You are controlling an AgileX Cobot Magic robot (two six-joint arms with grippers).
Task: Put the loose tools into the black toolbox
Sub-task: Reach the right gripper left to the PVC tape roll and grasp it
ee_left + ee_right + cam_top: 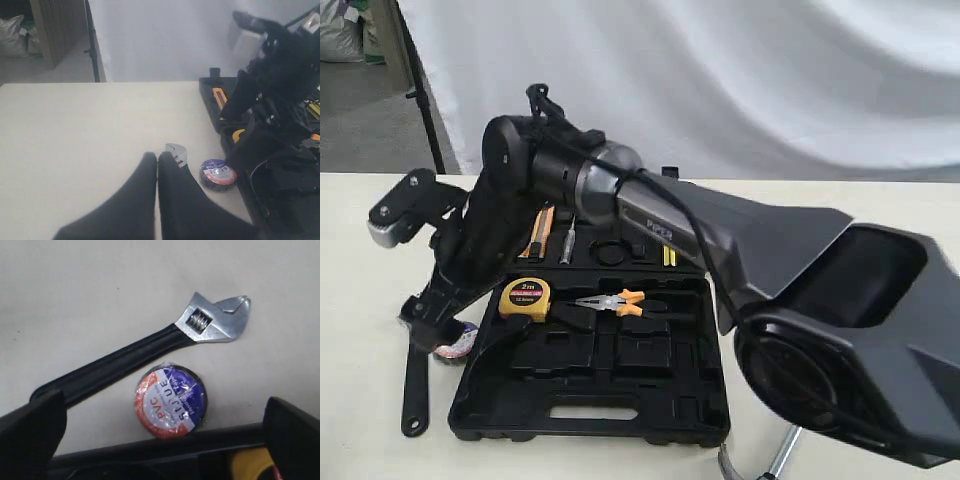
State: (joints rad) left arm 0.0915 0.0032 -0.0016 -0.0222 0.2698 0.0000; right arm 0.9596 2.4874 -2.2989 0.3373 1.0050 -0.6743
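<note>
An open black toolbox [650,415] lies flat on a pale table [360,300] in the centre of the exterior view, with a white backdrop [770,80] behind it. Its moulded recesses hold a yellow tape measure [524,297] and orange-handled pliers [612,304], side by side in the middle of the case. Outside the case, in the lower left of the frame, a black-handled adjustable wrench [415,385] lies on the table with its handle end toward the bottom edge. A small bluish tape roll [455,345] lies flat between the wrench and the toolbox's left wall, just beside both. The right arm reaches across the case from the right of the frame, and the right gripper [438,318] hangs low over the tape roll. The right wrist view looks straight down on the wrench [145,352], the tape roll [169,401] with its printed label facing up, and the toolbox rim [150,452]. There the right gripper [165,410] has its fingers [30,430] spread wide, one on each side of the roll and touching nothing. In the left wrist view the left gripper [157,157] has its fingers [140,190] pressed together with nothing between them. The silver wrench head [176,152] shows just past their tips, with the tape roll [218,172] and the toolbox [205,87] beyond. A short metal rod [783,456] shows at the bottom edge of the exterior view; what it belongs to cannot be told.
</note>
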